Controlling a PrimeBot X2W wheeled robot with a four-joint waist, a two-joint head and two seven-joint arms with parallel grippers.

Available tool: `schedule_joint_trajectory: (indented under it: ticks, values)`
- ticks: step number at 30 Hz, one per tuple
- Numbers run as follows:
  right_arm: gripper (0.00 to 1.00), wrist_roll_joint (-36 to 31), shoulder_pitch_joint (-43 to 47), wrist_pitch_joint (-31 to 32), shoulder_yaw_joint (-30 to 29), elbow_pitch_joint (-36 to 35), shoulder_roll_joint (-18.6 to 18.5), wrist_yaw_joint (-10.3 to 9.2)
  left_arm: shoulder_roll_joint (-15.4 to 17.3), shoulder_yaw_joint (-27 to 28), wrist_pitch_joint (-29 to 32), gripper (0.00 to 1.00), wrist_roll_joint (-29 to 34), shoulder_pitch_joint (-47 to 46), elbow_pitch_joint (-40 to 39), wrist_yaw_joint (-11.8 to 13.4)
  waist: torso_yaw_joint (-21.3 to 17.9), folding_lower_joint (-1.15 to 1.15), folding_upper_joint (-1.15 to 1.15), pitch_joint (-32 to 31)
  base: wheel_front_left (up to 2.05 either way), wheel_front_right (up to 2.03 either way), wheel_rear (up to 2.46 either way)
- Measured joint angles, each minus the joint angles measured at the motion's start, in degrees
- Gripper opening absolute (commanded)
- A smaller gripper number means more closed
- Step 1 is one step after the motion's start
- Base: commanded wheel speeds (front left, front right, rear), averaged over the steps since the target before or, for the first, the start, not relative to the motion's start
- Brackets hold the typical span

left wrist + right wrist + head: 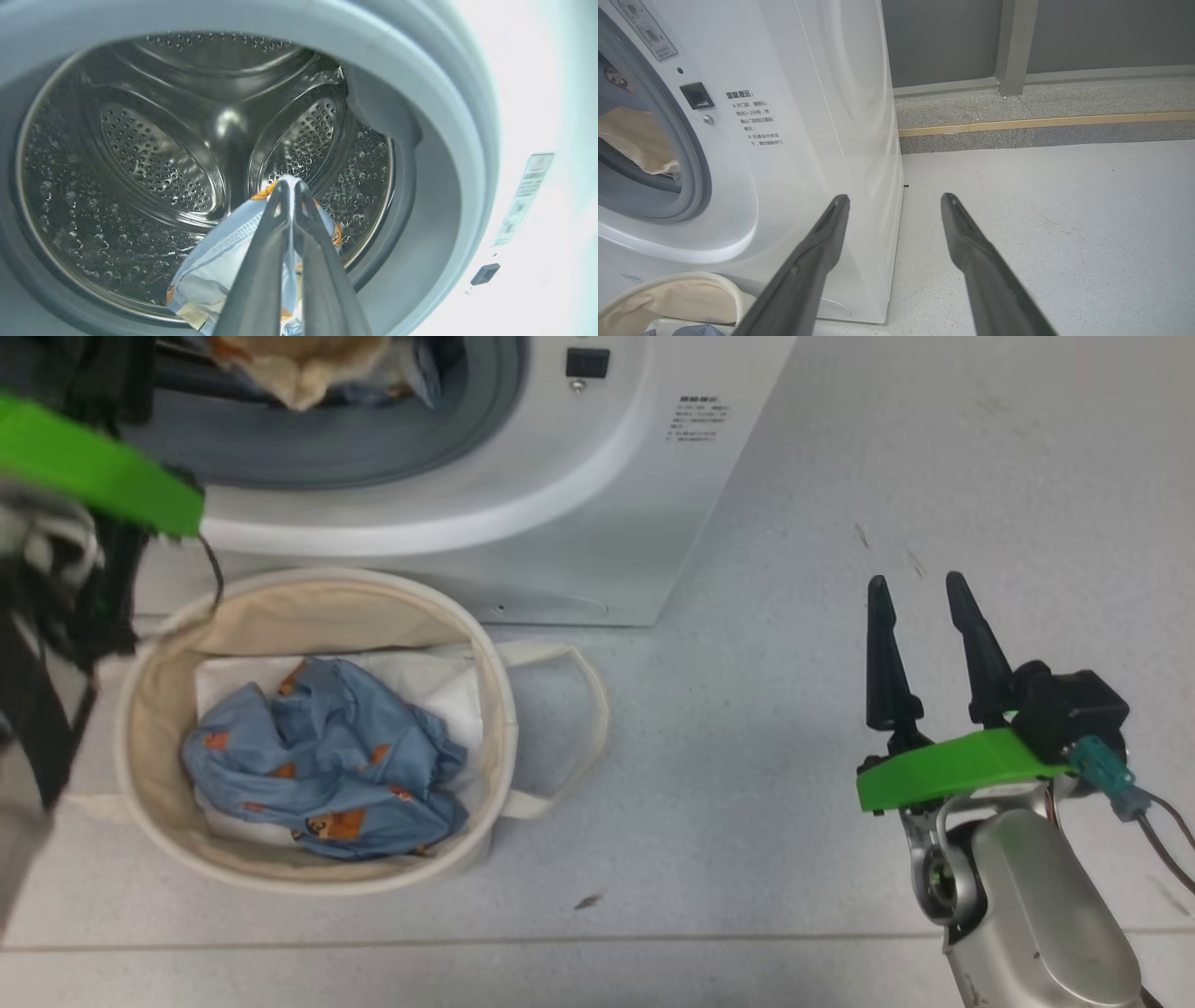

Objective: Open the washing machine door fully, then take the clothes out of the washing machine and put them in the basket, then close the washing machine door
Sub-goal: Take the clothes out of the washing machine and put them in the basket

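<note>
Far left, up at the washing machine [579,513]: reaching toward its open mouth with the left gripper [289,184], fingers pressed together on a fold of the light blue clothes [219,266], in front of the steel drum [154,158]. Below, just beside the machine's front: sitting in the basket [280,581], a second crumpled blue garment [317,765] on a white sheet [429,677]. Well to the right, hovering over the pale floor [747,803] with the right gripper [918,581], fingers spread apart.

washing machine [607,504]: 1 | basket [502,709]: 1 | clothes [317,756] [210,270]: 2 | white sheet [439,681]: 1 | gripper [917,581] [290,184]: 2
</note>
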Motion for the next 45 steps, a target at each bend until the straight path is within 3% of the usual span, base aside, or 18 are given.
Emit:
schedule_joint_trajectory:
  ticks: [7, 13, 22, 29, 34, 45]
  values:
    - [1.00, 0.4, 2.1, 0.0, 0.0, 0.8, -0.2, 0.00, -2.0, 12.6, -0.1, 0.00, 9.2, 17.1, -14.4, 0.0, 1.4, 0.00, 0.00, -3.6, 0.00, 0.00, 0.00]
    - [1.00, 0.5, 3.3, 0.0, 0.2, 1.4, -0.7, 0.00, -3.5, 21.0, -0.1, 0.00, 13.6, 26.7, -27.9, 0.0, 2.6, 0.00, 0.00, -6.4, 0.00, 0.00, 0.00]
    - [1.00, 1.0, 4.0, 0.0, 0.4, 2.2, -1.2, 0.00, -4.4, 26.7, -0.1, 0.00, 17.0, 41.5, -44.3, 0.4, 3.9, 0.00, 0.00, -9.1, 0.00, 0.00, 0.00]
    - [1.00, 1.0, 4.7, 0.0, 0.5, 2.3, -1.5, 0.00, -5.4, 29.3, -0.1, 0.00, 16.0, 49.0, -53.0, 1.9, 4.7, 0.00, 0.00, -9.1, 0.00, 0.00, 0.00]
    - [1.00, 1.0, 4.6, 0.0, 0.6, 2.2, -1.8, 0.00, -5.4, 28.8, 0.1, 0.00, 16.9, 52.4, -50.9, 2.6, 5.0, 0.00, 0.00, -8.5, 0.00, 0.00, 0.00]
    - [1.00, 1.0, 4.5, 0.0, 1.0, 2.1, -1.8, 0.00, -7.7, 22.1, 0.5, 0.00, 17.5, 51.7, -26.3, 1.1, 3.8, 0.00, 0.00, -6.9, 0.00, 0.00, 0.00]
